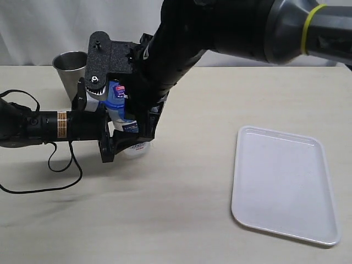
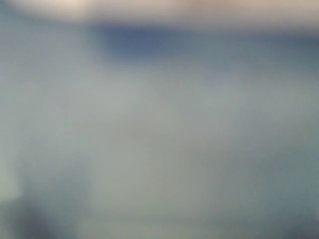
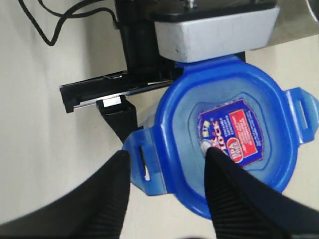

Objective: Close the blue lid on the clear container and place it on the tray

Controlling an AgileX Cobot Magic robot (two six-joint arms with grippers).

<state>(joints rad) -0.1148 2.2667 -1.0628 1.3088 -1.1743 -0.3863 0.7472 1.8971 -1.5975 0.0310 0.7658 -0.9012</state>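
Left pincer [image 1: 124, 141] clasps the tall clear plastic container [image 1: 136, 149] on the counter [image 1: 165, 220] — round blue plastic lid [image 3: 179, 114] on top — right pincer [image 3: 165, 154] partly open at the lid.

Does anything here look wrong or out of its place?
The lid seems to sit on the container, but its flaps stick outward, not snapped down. The left wrist view is one grey blur and shows nothing.

Desk [image 1: 187, 187] open between clear container [image 1: 135, 147] and tray [image 1: 283, 187]. Container's left side blocked by left arm [image 1: 55, 125] and cable loop [image 1: 77, 171]. Steel cup [image 1: 70, 69] close behind, right arm [image 1: 220, 27] overhead.
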